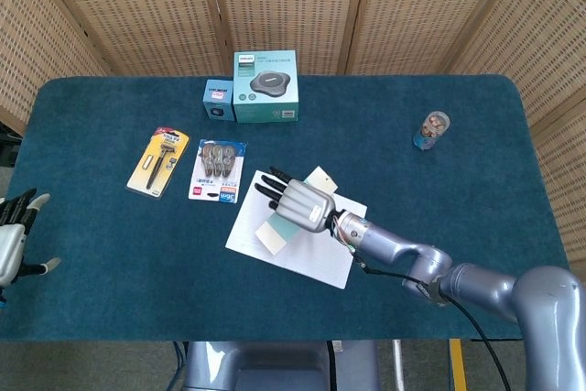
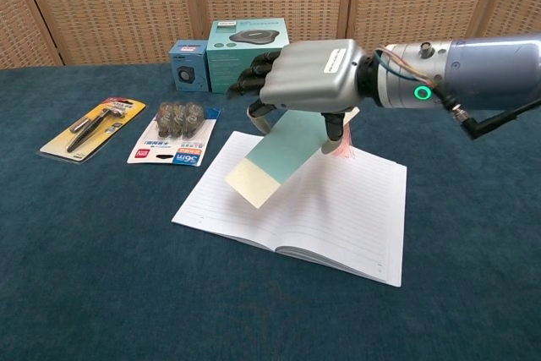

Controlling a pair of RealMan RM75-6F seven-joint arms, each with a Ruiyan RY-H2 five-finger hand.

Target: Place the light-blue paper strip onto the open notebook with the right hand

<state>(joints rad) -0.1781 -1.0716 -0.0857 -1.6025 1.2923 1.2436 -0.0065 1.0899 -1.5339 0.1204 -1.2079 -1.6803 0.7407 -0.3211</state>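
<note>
- right robot hand (image 2: pixel 308 78) is over the open notebook (image 2: pixel 338 209), palm down, fingers extended toward the far left; it grips the light-blue paper strip (image 2: pixel 275 154) under the palm.
- the strip hangs tilted from the robot hand, its pale cream end lowest, over the notebook's left page. in the chest view that low end appears raised off the page; actual contact cannot be told.
- in the head view a second cream end of the strip shows past the far side of the robot hand.
- the notebook lies flat and open on the blue bench (image 1: pixel 110 254), near its middle, lined pages up.
- left robot hand (image 1: pixel 11 235) sits at the bench's left edge, seen only in the head view, well apart from the notebook; fingers are apart and hold nothing.
- a yellow-carded razor pack (image 1: pixel 158 163) lies left of the notebook, with a card of correction tapes (image 1: pixel 218 171) just beside it, between razor and notebook.
- a teal box (image 1: pixel 265 86) stands at the far edge, a small blue box (image 1: pixel 218 99) touching or just beside its left face.
- a small jar (image 1: pixel 431 129) stands on the far right of the bench, well apart from the rest.
- a woven screen (image 1: pixel 293 6) backs the bench.
</note>
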